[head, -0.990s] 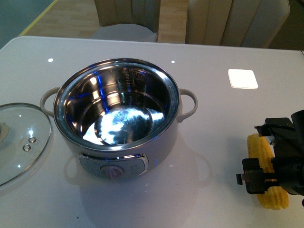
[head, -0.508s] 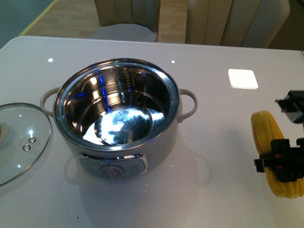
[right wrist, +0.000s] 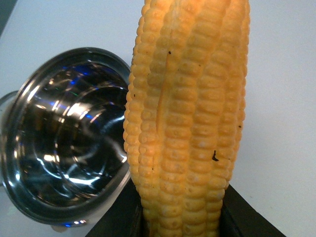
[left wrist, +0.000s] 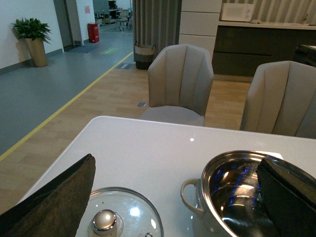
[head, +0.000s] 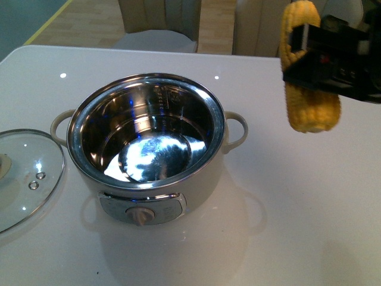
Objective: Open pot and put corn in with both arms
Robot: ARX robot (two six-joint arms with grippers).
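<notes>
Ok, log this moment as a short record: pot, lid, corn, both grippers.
pot: open, steel bowl empty, on the table
lid: off, lying on the table left of the pot
corn: held in the air, right of the pot, clear of its rim
right gripper: shut on the corn
left gripper: open, holding nothing
task stage: corn not yet in the pot

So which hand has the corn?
The right hand: it is shut on the corn, up in the air. The left hand is open and empty.

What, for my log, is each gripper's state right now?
Left gripper: open, empty.
Right gripper: shut on the corn.
</notes>
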